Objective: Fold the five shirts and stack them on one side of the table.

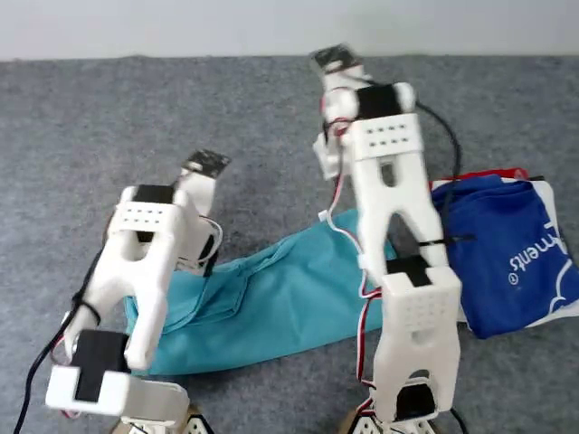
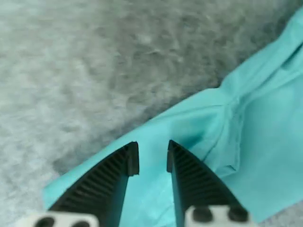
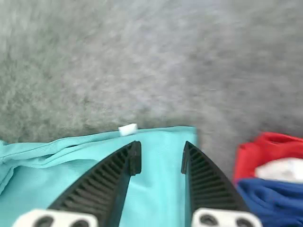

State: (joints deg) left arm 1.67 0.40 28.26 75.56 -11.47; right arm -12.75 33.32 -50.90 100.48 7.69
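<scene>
A teal shirt (image 1: 271,303) lies folded into a long strip across the middle of the grey table. My left gripper (image 2: 152,158) hovers open above the strip's left part (image 2: 246,156), nothing between its fingers. Above the strip's right end (image 3: 156,189), near its far edge with a small white tag (image 3: 127,129), my right gripper (image 3: 161,158) is open and holds nothing. In the high view the left arm (image 1: 145,262) stands over the strip's left end and the right arm (image 1: 393,208) over its right end. A stack of folded shirts with a blue one (image 1: 507,249) on top sits at the right.
Red (image 3: 270,146) and white (image 3: 284,169) shirts show under the blue one (image 3: 277,198) in the stack. Bare grey carpet-like tabletop (image 1: 136,117) stretches behind and to the left of the teal shirt. A pale wall runs along the table's far edge.
</scene>
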